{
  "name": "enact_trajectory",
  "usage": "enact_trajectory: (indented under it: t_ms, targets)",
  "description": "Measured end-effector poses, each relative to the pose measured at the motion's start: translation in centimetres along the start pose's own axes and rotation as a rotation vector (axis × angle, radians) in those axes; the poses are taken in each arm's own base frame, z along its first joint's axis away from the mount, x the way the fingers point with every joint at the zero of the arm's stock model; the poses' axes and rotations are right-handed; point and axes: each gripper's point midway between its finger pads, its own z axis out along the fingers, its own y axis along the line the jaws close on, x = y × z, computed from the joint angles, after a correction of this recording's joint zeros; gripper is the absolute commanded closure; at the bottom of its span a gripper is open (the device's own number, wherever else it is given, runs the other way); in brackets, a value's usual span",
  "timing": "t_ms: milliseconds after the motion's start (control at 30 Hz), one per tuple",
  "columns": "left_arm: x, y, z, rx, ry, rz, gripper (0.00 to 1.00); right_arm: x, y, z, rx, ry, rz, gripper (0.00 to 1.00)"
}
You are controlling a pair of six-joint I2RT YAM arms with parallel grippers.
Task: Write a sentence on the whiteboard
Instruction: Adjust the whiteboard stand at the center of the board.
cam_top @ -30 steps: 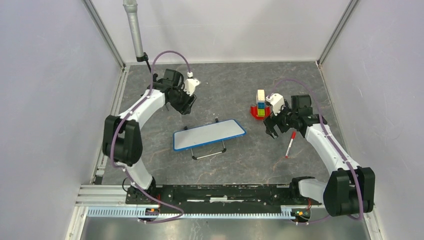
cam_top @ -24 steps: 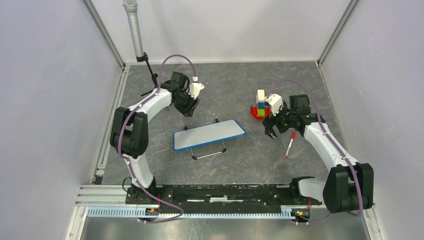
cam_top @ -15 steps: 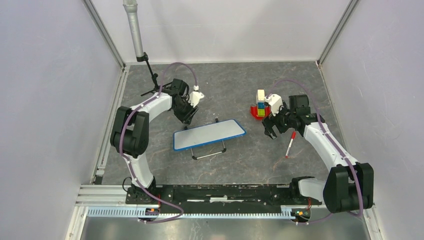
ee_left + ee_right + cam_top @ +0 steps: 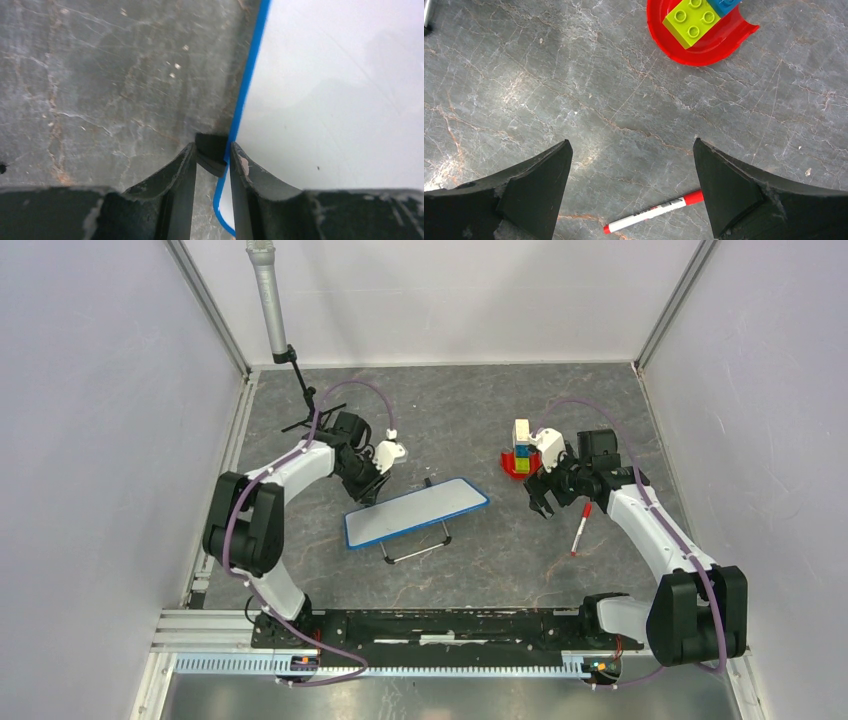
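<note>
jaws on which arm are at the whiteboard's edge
The left arm: its jaws straddle the blue rim of the whiteboard near a corner. On the right arm the jaws stand wide apart over the marker on the table.

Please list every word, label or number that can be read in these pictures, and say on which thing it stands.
No text can be read.
On the marker: dark print along the white barrel, too small and blurred to read.
On the whiteboard: no writing shows.
Nothing else bears text.
</note>
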Motion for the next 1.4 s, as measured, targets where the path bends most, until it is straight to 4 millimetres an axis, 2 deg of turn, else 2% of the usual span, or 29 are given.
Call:
enact_trajectory:
  t_ms: [233,367,467,533,633,800,933,1033,1267,1400]
  targets:
    - [2.0,-2.9,-0.7,0.059,0.034,0.119,0.62,0.0,0.0,0.0,0.000,0.001,-0.006,0.03]
    - [2.6,-4.3,-0.9,0.118,0.059,0.194,0.58,0.1,-0.1,0.0,0.004,0.003,-0.009,0.03]
    - [2.7,-4.4,-1.1,0.129,0.070,0.252,0.50,0.1,-0.2,0.0,0.011,0.007,-0.013,0.03]
    - [2.4,-4.1,-1.6,0.133,0.067,0.284,0.39,0.2,-0.3,0.0,0.014,0.009,-0.016,0.03]
    - [0.7,-3.1,-2.7,0.159,0.011,0.378,0.31,0.2,-0.3,0.0,0.015,0.010,-0.018,0.02]
    - [-4.8,-0.3,-3.6,0.176,-0.139,0.585,0.26,0.1,-0.3,0.0,0.011,0.007,-0.019,0.03]
    - [-7.5,0.7,-2.3,0.210,-0.197,0.715,0.26,0.2,-0.2,-0.1,0.006,0.010,-0.017,0.03]
    - [-8.9,0.7,-0.6,0.244,-0.217,0.811,0.27,0.3,-0.1,-0.1,0.005,0.012,-0.016,0.03]
    - [-9.4,-1.6,3.5,0.348,-0.195,0.968,0.30,0.4,-0.1,-0.2,0.009,0.016,-0.015,0.03]
    - [-9.2,-2.7,5.3,0.389,-0.181,1.018,0.32,1.2,0.2,0.0,0.004,0.033,-0.010,0.03]
